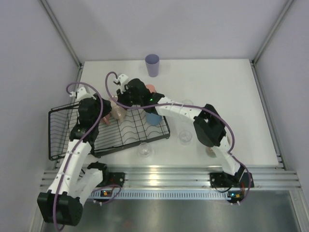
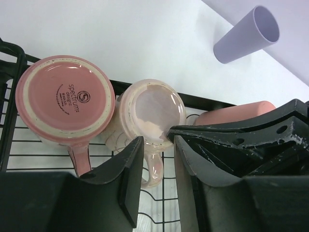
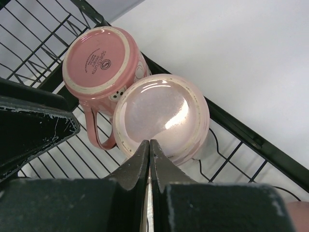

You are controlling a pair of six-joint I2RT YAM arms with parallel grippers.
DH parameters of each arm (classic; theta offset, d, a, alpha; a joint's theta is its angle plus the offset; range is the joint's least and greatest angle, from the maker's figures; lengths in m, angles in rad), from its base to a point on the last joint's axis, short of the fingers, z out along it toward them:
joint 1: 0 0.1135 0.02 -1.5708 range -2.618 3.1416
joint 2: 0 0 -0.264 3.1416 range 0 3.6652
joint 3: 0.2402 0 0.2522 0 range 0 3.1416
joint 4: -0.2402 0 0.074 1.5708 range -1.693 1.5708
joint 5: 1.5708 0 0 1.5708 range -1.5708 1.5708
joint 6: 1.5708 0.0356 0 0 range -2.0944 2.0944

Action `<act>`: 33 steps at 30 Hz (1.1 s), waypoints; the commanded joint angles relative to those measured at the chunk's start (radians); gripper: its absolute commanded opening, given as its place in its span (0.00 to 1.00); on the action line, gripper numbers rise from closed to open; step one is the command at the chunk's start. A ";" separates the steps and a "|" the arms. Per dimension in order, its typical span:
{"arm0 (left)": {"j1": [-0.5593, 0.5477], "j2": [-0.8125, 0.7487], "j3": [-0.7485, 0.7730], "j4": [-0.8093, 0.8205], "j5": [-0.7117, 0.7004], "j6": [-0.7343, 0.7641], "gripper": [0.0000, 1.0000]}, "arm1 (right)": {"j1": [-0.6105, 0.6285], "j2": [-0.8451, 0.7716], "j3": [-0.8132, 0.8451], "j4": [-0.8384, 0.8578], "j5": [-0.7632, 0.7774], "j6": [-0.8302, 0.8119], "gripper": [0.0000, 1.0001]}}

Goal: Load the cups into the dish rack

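Left fingers [image 2: 128, 183] stand slightly apart, clear of the handle of the cream mug [image 2: 150, 113] just above them; right fingers [image 3: 137, 169] are shut, empty.

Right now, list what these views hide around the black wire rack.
Top view: pink ceramic mug and pale glossy mug, mostly under left gripper and right gripper.
Left wrist view: salmon-pink plastic tumbler, partly behind right gripper.
Right wrist view: pale mug's handle, behind shut gripper.
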 commanded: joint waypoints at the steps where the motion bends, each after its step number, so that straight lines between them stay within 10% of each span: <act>1: 0.001 0.041 0.073 -0.043 -0.017 0.009 0.37 | 0.008 -0.013 0.015 -0.036 0.038 -0.021 0.00; 8: 0.001 0.130 0.189 -0.128 -0.028 0.009 0.38 | -0.001 -0.125 -0.055 -0.007 0.047 -0.001 0.05; 18: 0.002 0.271 0.339 -0.228 -0.002 -0.014 0.39 | 0.000 -0.259 -0.261 0.147 0.012 0.009 0.39; 33: 0.056 0.440 0.413 -0.281 0.219 -0.046 0.39 | 0.077 -0.119 -0.237 0.193 0.093 0.014 0.59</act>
